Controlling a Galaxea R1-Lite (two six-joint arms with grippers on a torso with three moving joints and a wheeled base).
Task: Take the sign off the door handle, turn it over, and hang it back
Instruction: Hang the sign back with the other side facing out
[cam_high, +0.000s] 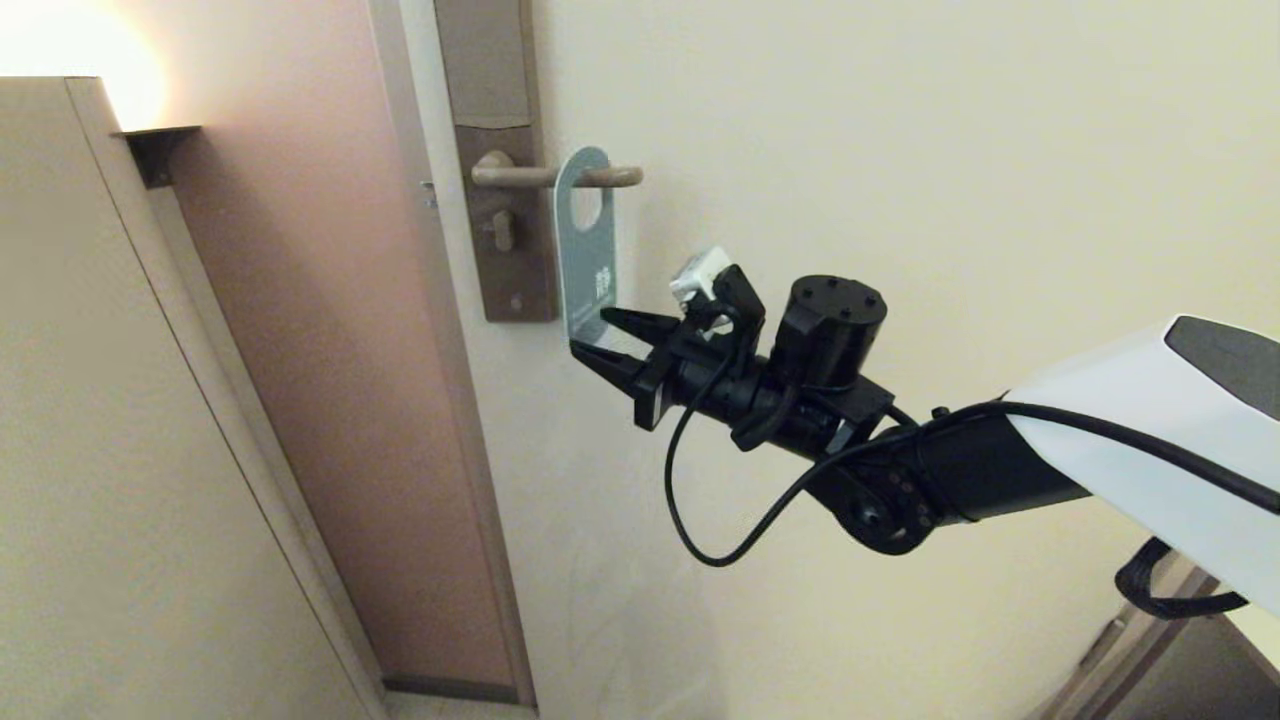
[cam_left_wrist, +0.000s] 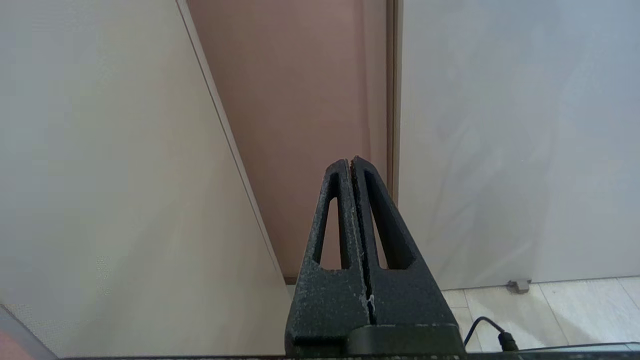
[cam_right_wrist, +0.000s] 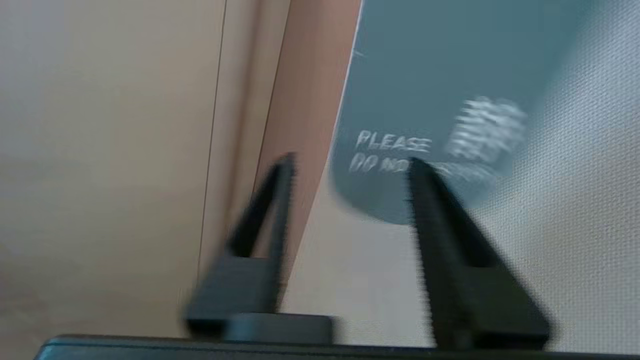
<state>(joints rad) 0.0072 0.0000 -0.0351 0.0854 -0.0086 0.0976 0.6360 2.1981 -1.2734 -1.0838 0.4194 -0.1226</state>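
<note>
The sign (cam_high: 590, 270) hangs by its hole on the door handle (cam_high: 530, 177), a slim bronze-grey lever. Its teal side faces out; in the right wrist view the sign (cam_right_wrist: 425, 75) reads "PLEASE DO NO…" in white. My right gripper (cam_high: 590, 331) is open at the sign's rounded lower end, with one fingertip on each side of it and nothing clamped. In the right wrist view the right gripper (cam_right_wrist: 351, 160) shows a wide gap, and one finger (cam_right_wrist: 450, 240) overlaps the sign's lower edge. The left gripper (cam_left_wrist: 350, 161) is shut and empty, low down and pointing about level at the pink strip between the beige panel and the door.
The handle sits on a tall brown backplate (cam_high: 520, 280) with a small thumb-turn knob (cam_high: 503, 232) below the lever. The brown door frame (cam_high: 430, 300) runs down the left of the cream door. A beige panel (cam_high: 120, 400) stands at left. A door stop (cam_left_wrist: 518, 285) sits on the floor.
</note>
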